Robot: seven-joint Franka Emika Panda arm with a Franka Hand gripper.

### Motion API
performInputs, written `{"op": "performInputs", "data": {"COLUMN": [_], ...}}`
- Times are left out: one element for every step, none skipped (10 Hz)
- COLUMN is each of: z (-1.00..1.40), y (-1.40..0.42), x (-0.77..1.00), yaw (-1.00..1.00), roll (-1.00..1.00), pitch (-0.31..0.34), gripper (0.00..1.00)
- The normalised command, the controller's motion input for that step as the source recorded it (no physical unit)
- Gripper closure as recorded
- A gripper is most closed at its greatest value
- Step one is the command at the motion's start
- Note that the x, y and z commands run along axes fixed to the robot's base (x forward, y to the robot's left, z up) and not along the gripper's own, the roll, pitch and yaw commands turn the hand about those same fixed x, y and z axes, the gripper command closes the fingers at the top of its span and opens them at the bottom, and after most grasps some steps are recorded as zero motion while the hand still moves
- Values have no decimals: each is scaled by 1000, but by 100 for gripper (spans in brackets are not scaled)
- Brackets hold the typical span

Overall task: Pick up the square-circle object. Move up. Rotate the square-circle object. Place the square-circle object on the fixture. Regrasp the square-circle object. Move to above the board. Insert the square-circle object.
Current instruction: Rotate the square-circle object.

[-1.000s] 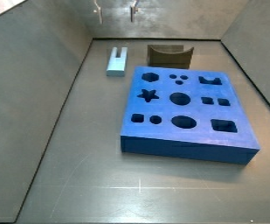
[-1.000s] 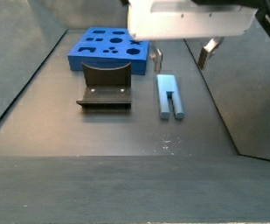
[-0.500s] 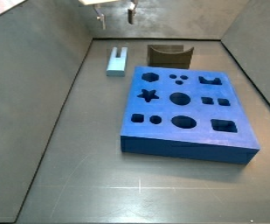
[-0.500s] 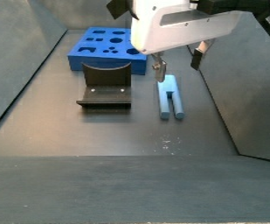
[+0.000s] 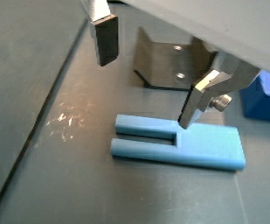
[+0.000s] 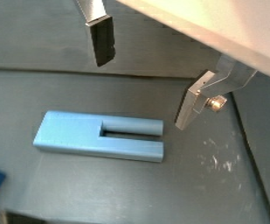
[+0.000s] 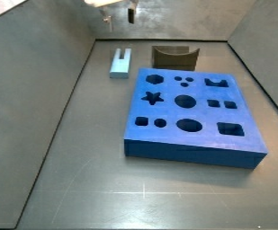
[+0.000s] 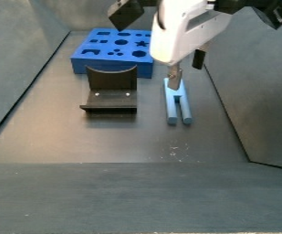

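The tool [image 5: 148,74] hangs with its fingers [image 6: 193,101] spread apart and nothing between them, just above the square-circle object [image 5: 178,146]. That light blue slotted bar [image 8: 177,101] lies flat on the floor near a side wall, with bare floor around it. The fixture [image 8: 109,95] stands just beside it, the board [image 7: 192,116] further along.

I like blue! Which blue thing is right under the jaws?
The small light blue square-circle object, lying flat beside the fixture; the open gripper hangs over it. The big blue board sits farther off.
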Motion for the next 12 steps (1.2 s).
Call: {"op": "performInputs", "data": {"z": [-45, -45, -44, -44, -43, -43, -43, -43, -43, -43, -42, -42], "y": [-2, -2, -2, -2, -2, -3, -2, -2, -2, -2, -2, -2], "x": [24, 24, 25, 25, 25, 25, 25, 25, 25, 25, 25, 25], "yaw": [1000, 1000, 1000, 1000, 1000, 1000, 1000, 1000, 1000, 1000, 1000, 1000], "roll": [0, 0, 0, 0, 0, 0, 0, 0, 0, 0, 0, 0], "pitch": [1, 1, 1, 1, 1, 1, 1, 1, 1, 1, 2, 2], "gripper": [0, 0, 0, 0, 0, 0, 0, 0, 0, 0, 0, 0]}}
